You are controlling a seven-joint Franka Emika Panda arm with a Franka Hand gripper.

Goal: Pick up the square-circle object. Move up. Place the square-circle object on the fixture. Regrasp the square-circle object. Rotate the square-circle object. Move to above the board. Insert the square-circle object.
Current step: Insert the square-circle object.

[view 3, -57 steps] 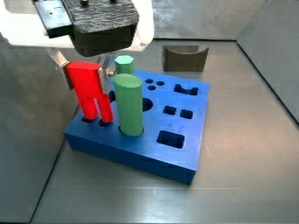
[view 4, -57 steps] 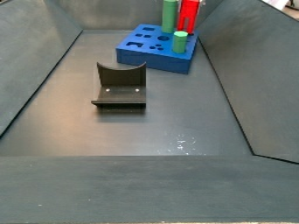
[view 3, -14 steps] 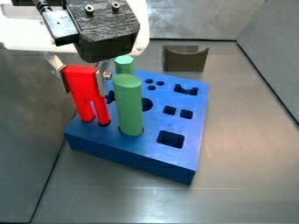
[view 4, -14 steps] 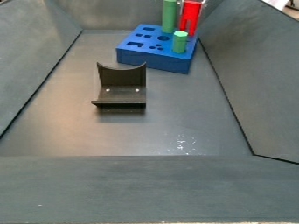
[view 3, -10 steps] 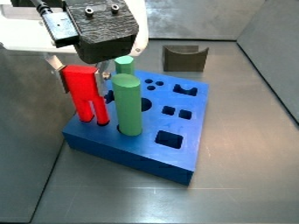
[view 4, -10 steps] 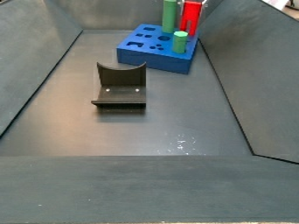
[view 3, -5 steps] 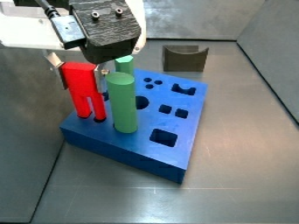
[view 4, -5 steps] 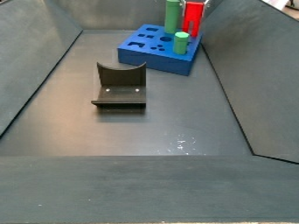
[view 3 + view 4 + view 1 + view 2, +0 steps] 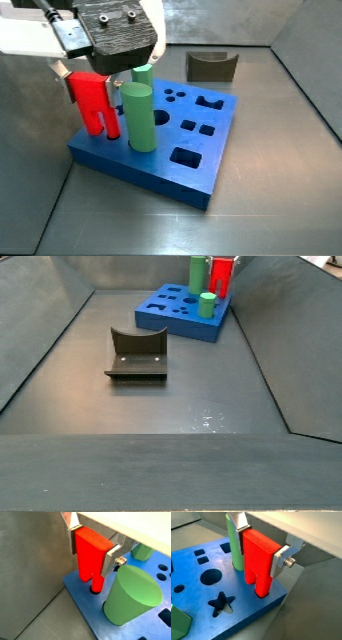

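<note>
The square-circle object (image 9: 91, 104) is a bright red peg standing upright with its two prongs down at the corner of the blue board (image 9: 201, 150). In a wrist view one prong enters a hole in the board (image 9: 79, 592). My gripper (image 9: 94, 76) is shut on the peg's blocky upper part; both wrist views show the silver fingers (image 9: 111, 556) (image 9: 280, 558) pressed flat on opposite sides of the peg (image 9: 89, 567) (image 9: 258, 564). A side view has the peg (image 9: 221, 274) at the board's (image 9: 167, 318) far corner.
A tall green cylinder (image 9: 139, 118) stands in the board right beside the peg, and a shorter green one (image 9: 142, 72) stands behind it. The dark fixture (image 9: 210, 66) (image 9: 136, 353) sits on the grey floor apart from the board. Grey walls ring the workspace.
The gripper and peg have crept a little sideways, and the board with its green cylinders has shifted slightly along with them. The jaws stay shut on the peg.
</note>
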